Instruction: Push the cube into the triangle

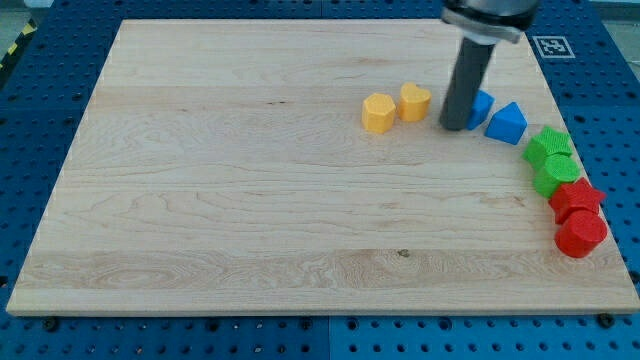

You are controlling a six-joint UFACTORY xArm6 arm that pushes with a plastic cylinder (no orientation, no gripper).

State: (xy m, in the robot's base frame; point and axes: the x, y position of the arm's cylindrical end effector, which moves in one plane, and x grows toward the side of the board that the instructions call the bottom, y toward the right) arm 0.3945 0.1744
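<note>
My tip (456,126) stands on the board in the upper right part of the view. A blue cube (482,104) sits just right of the rod, partly hidden behind it and touching it or nearly so. A blue triangle (507,123) lies right of the cube, very close to it. I cannot tell whether the cube and triangle touch.
Two yellow blocks (379,113) (415,101) sit left of my tip. Two green blocks (549,146) (556,174) and two red blocks (576,197) (581,234) run down the board's right edge (610,240). The wooden board rests on a blue perforated table.
</note>
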